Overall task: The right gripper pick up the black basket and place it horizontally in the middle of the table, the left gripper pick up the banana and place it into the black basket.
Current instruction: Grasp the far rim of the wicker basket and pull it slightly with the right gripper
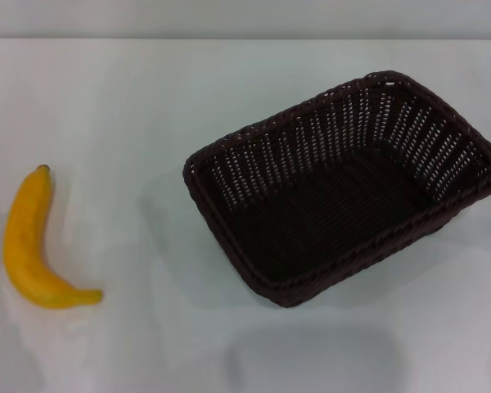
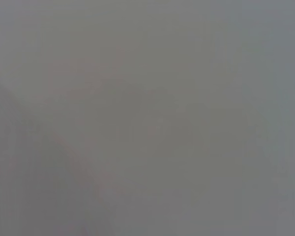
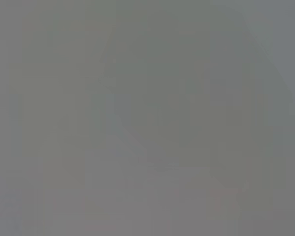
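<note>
The black basket (image 1: pixel 344 188) stands on the white table (image 1: pixel 131 106), right of the middle, turned at a slant with its far corner toward the back right. It is empty. The banana (image 1: pixel 34 241) lies flat on the table at the left, dark tip toward the back, stem toward the front right. Basket and banana are well apart. Neither gripper shows in the head view. Both wrist views show only plain grey surface, with no fingers and no object in them.
The table's far edge runs across the top of the head view. Bare tabletop lies between the banana and the basket and along the front.
</note>
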Controlling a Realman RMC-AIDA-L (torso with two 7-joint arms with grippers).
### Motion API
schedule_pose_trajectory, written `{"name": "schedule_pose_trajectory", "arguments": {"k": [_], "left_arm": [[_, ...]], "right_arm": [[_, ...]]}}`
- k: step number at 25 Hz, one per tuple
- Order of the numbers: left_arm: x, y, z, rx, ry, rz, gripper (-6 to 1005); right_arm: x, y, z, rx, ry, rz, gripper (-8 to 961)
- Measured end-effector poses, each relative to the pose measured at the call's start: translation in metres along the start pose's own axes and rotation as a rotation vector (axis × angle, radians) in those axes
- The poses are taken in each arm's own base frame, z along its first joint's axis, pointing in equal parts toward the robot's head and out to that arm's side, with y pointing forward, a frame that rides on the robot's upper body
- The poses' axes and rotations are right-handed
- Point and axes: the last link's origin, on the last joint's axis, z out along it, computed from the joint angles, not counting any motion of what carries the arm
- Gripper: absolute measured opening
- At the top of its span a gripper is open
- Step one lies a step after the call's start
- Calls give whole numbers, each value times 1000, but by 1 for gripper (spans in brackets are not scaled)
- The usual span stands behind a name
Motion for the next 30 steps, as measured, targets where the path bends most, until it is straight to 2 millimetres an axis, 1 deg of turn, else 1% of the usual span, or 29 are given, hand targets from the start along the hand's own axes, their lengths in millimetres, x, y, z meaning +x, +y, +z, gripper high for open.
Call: {"name": "schedule_pose_trajectory", "arguments": {"k": [6, 9, 12, 14, 15, 18, 21, 25, 28, 30], "left_arm": [[-1, 1, 1, -9, -9, 0, 880], [-1, 1, 1, -8, -8, 0, 880], [-1, -1, 2, -3, -7, -7, 880], [-2, -2, 2, -1, -8, -23, 880], [-3, -3, 2, 1, -8, -36, 880], [-4, -6, 3, 6, -9, -63, 880], [-5, -7, 3, 4, -9, -68, 880], [-5, -8, 4, 3, -9, -67, 880], [-5, -8, 4, 2, -7, -69, 880], [-5, -7, 5, 1, -6, -70, 880]], "right_arm": [[0, 2, 3, -13, 18, 6, 815], [-6, 10, 17, -68, 58, 23, 811], [-21, 13, 41, -147, 146, 41, 807], [-34, 15, 56, -190, 193, 42, 805], [-44, 15, 64, -212, 211, 37, 803], [-65, 17, 77, -267, 291, -4, 800], [-83, 20, 85, -312, 379, -53, 796], [-104, 18, 90, -381, 527, -95, 791], [-114, 19, 88, -480, 646, -97, 787], [-122, 22, 85, -567, 688, -79, 784]]}}
